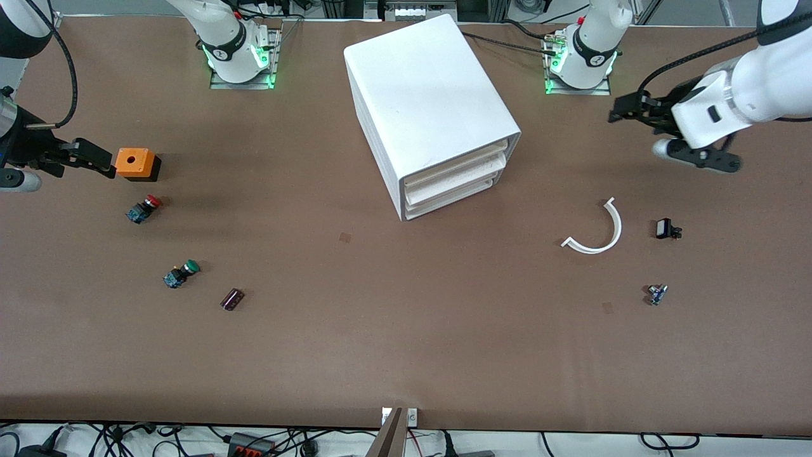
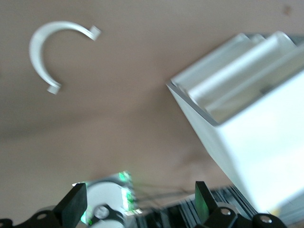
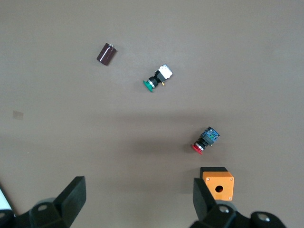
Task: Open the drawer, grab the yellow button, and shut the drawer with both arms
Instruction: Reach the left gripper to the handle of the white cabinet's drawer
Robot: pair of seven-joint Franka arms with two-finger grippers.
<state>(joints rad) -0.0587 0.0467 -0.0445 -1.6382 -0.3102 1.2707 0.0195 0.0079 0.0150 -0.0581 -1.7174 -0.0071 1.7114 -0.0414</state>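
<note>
Front view: nearest the camera lies a small dark-purple cylinder (image 1: 231, 299) on the brown desk (image 1: 406, 343). The white plastic top drawer (image 1: 453, 170) is shut, orange-yellow button unseen.

Wrist views: left gripper (image 2: 137, 204) and right gripper (image 3: 137, 202) hover, fingers spread. Opening hasn't begun; next, one gripper must reach the drawer's front.

Brown surface (image 1: 406, 330) seen carrying white three-drawer cabinet (image 1: 431, 108) near middle, between arm bases (all drawers shut).

Toward right arm's end: orange box (image 1: 137, 164) with round hole on top; red-capped button (image 1: 144, 209) just nearer camera; green-capped button (image 1: 181, 274) nearer again; dark cylinder (image 1: 232, 299) beside it, lying flat.

Toward left arm's end: white curved strip (image 1: 599, 230) (open arc), small black part (image 1: 667, 229) beside it, small metal-and-blue part (image 1: 656, 294) nearer camera.
</note>
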